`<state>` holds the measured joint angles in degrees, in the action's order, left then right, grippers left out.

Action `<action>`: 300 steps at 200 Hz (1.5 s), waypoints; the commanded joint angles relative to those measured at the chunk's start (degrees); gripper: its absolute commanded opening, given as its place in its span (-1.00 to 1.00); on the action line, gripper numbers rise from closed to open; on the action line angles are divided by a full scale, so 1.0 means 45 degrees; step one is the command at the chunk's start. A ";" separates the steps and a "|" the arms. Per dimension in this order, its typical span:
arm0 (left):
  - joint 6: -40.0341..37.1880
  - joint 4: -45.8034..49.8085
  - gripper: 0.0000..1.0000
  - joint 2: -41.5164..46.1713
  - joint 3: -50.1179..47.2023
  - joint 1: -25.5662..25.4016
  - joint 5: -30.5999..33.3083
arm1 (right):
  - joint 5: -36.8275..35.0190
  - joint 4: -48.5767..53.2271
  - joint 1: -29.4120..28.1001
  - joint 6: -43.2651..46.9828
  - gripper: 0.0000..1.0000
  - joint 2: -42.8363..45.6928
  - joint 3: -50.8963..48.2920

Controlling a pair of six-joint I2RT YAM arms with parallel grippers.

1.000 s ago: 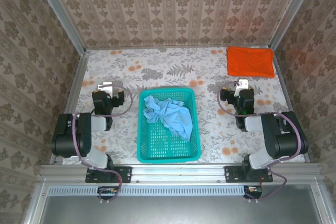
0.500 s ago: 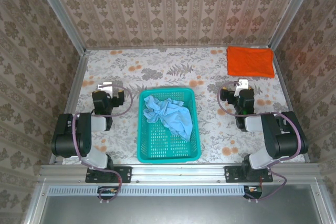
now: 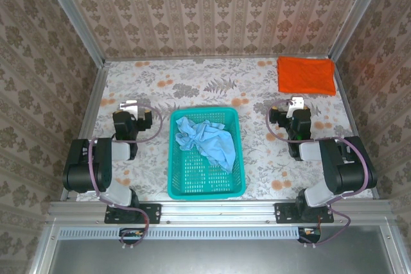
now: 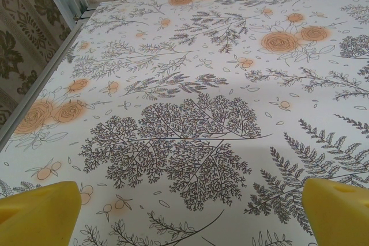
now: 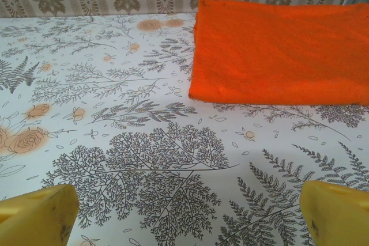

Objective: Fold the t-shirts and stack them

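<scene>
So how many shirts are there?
2. The orange shirt lies folded in the far right corner; the light blue shirt sits crumpled in the teal basket, maybe hiding more.

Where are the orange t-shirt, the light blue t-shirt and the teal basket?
orange t-shirt [image 3: 306, 75], top view, middle of the folded cloth.
light blue t-shirt [image 3: 209, 140], top view, middle of the crumpled heap.
teal basket [image 3: 202, 174], top view, bare mesh floor.

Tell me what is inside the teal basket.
A crumpled light blue t-shirt lies in the far half of the teal basket; the near half is bare mesh. The shirt hides the mesh beneath it and anything under its folds.
</scene>
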<state>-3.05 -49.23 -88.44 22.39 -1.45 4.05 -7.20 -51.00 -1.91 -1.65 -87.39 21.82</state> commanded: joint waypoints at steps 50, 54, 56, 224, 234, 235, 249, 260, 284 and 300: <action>0.0038 0.1478 1.00 0.1887 0.0319 -0.0197 0.0562 | -0.1050 0.0699 -0.0561 0.0248 0.99 0.1827 -0.0317; 0.0033 0.2053 1.00 0.2277 0.0440 -0.0314 0.0765 | -0.1240 0.1324 -0.0624 0.0180 0.99 0.2389 -0.0214; 0.0009 0.2361 1.00 0.2527 0.0504 -0.0368 0.0868 | -0.1312 0.1673 -0.0643 0.0120 0.99 0.2644 -0.0146; 0.6696 1.5145 0.98 0.4107 0.7133 -0.7012 0.2032 | 0.1092 1.2981 -0.5626 -0.4687 0.60 0.4034 0.5675; 0.7211 1.6438 0.98 0.4226 0.7447 -0.7388 0.2364 | 0.1425 1.3688 -0.6458 -0.4554 0.60 0.3552 0.6226; 0.7245 1.6560 0.97 0.4245 0.7466 -0.7419 0.2392 | 0.1483 1.3751 -0.6523 -0.4525 0.60 0.3479 0.6284; 0.7592 1.7888 0.97 0.4588 0.7584 -0.7800 0.2706 | 0.2078 1.4702 -0.7466 -0.4437 0.61 0.2633 0.7135; 0.7812 1.8807 0.91 0.4966 0.7452 -0.7936 0.2881 | 0.2504 1.5071 -0.8046 -0.4507 0.62 0.1925 0.7619; 0.8286 1.9973 0.84 0.5921 0.6607 -0.8021 0.2816 | 0.2314 1.5852 -0.9107 -0.4215 0.71 0.0172 0.8740; 0.8459 2.0505 0.79 0.6456 0.6067 -0.8017 0.2424 | 0.2111 1.6672 -0.9342 -0.4213 0.75 -0.1006 0.9735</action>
<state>31.55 32.80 -62.85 52.82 -37.28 14.46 2.44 14.31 -42.54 -22.22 -86.02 59.92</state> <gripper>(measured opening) 0.908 0.866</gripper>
